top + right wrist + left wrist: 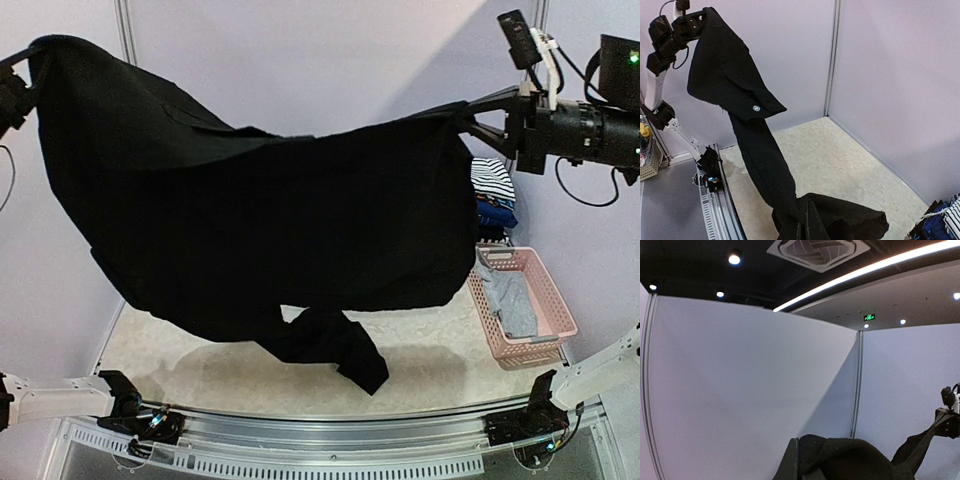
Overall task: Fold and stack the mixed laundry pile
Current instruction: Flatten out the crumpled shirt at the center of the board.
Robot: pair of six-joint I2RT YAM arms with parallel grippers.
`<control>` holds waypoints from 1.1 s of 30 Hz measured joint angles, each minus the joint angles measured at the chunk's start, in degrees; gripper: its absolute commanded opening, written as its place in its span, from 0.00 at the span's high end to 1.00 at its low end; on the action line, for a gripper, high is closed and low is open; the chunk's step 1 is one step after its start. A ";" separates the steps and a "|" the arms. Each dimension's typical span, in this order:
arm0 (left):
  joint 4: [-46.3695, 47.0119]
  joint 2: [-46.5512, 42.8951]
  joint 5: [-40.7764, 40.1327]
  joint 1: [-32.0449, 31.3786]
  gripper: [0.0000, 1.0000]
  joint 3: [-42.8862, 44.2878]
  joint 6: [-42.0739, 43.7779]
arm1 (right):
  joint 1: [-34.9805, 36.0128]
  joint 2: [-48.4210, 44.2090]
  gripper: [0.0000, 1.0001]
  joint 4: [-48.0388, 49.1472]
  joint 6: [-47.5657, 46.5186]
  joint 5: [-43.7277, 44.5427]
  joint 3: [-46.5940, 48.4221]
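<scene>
- Pale lilac partition walls [300, 60] close in a booth. A beige speckled table [200, 370] fills the floor of the overhead view, with the two arm bases on a metal rail at its near edge.
- A large plain black garment [260, 220] is stretched wide in the air above the table and hides most of it. It sags in the middle like a hammock. A crumpled sleeve or leg dangles from its lower edge toward the table front; whether the tip touches the surface cannot be told.
- The left gripper [28, 58], raised high at the far left, is closed on one upper corner of the black garment.
- The right gripper [478, 112], raised high at the far right, is pinched closed on the opposite corner. In its own wrist view, cloth is bunched over the fingers.
- A pink plastic lattice basket [525, 352] sits on the table at the right, beside the hanging cloth.
- A grey garment [512, 300] lies crumpled inside the basket.
- Behind the basket, a black-and-white striped garment [492, 180] rests on top of a blue garment [497, 213].
- A small white dot [756, 108] shows on a flap of the black garment in the right wrist view.
</scene>
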 measured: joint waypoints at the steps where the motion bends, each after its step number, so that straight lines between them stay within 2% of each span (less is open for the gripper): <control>1: -0.04 -0.24 0.79 0.00 1.00 1.42 0.07 | 0.02 -0.48 1.00 -0.57 -0.22 -1.05 1.01; 5: -0.72 0.15 3.21 0.00 1.00 7.76 0.42 | 0.11 -2.14 1.00 -2.73 -1.25 -4.79 3.45; 8: -1.66 2.62 3.45 0.00 1.00 14.60 1.99 | 0.22 -3.21 1.00 -2.80 -1.51 -3.52 3.39; 12: -1.88 6.71 -0.87 0.00 1.00 18.16 5.84 | -0.28 -4.74 1.00 0.66 -0.44 9.92 -3.26; 15: -0.52 11.02 -6.40 0.17 1.00 15.10 9.60 | -7.17 -3.08 1.00 3.98 2.49 14.10 -9.99; 17: 0.70 15.61 -8.85 1.73 1.00 11.28 11.26 | -14.43 1.31 1.00 6.78 5.16 13.66 -14.47; 20: 2.40 26.71 -9.40 6.34 1.00 6.05 11.52 | -22.99 14.82 1.00 9.68 8.74 12.02 -16.92; 24: 3.61 44.63 -5.70 12.90 1.00 2.49 9.31 | -28.33 35.30 1.00 11.61 11.76 7.80 -17.00; 26: 3.17 53.83 -3.26 16.00 0.99 1.53 8.04 | -29.38 41.92 1.00 11.43 12.72 5.55 -17.77; 29: 1.73 62.60 -0.98 19.12 1.00 0.92 6.38 | -29.35 45.62 1.00 10.49 13.60 2.51 -18.88; 33: -0.76 67.76 1.03 21.31 1.00 4.55 5.03 | -28.92 45.62 1.00 11.30 14.21 0.70 -18.34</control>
